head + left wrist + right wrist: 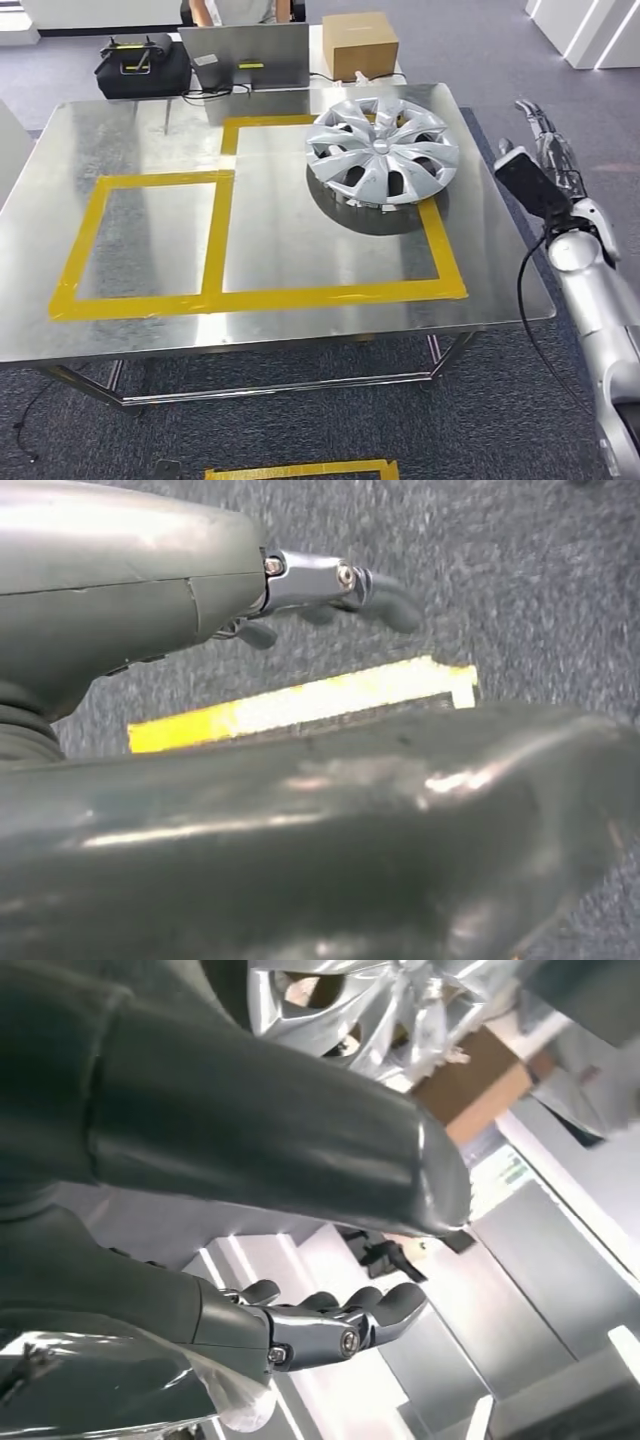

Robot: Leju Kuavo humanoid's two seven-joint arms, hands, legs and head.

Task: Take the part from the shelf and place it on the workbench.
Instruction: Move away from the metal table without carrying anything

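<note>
Since part [382, 150] lay flat on workbench [151, 140], partly outside taped square, we judged placement done; right hand [545, 135] hovered beside table, fingers apart, holding nothing; left hand [332, 585] hung floorward, empty.

Grey carpet floor [498, 50] (white partitions [581, 30] far right).

The desk [136, 130] has a brushed, shiny metal top with matt yellow tape [219, 240] on it. The wheel cover [382, 150] looks like glossy silver plastic. The box [359, 44] is plain cardboard, and the floor [490, 420] is rough grey carpet.
</note>
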